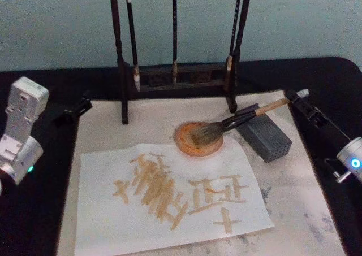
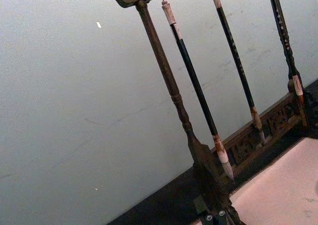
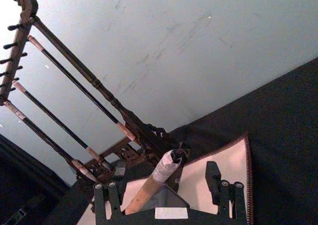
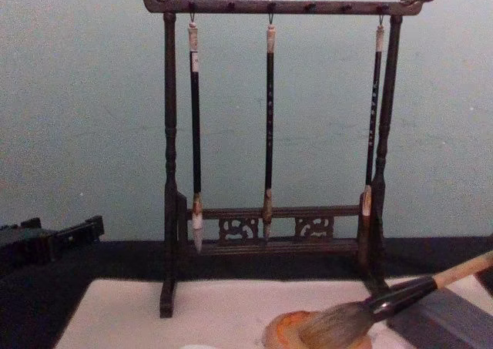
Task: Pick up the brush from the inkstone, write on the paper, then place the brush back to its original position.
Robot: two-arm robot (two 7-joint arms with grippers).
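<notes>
Head view – right gripper (image 1: 297,95) at end of brush (image 1: 237,122) handle, w/ fingers apart either side, not clamped. Bristles on inkstone (image 1: 186,142), handle propped on grey block (image 1: 270,142) – near paper (image 1: 102,211). Left gripper (image 1: 72,110) parked at table's left.

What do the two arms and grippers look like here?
The left arm has a white boxy wrist housing with small screw holes, and a grey cylindrical link with a green-cyan light. The right arm shows a pale grey link with a blue light. The left gripper and right gripper are both black; the right one's fingers are slim with round fasteners near the base.
</notes>
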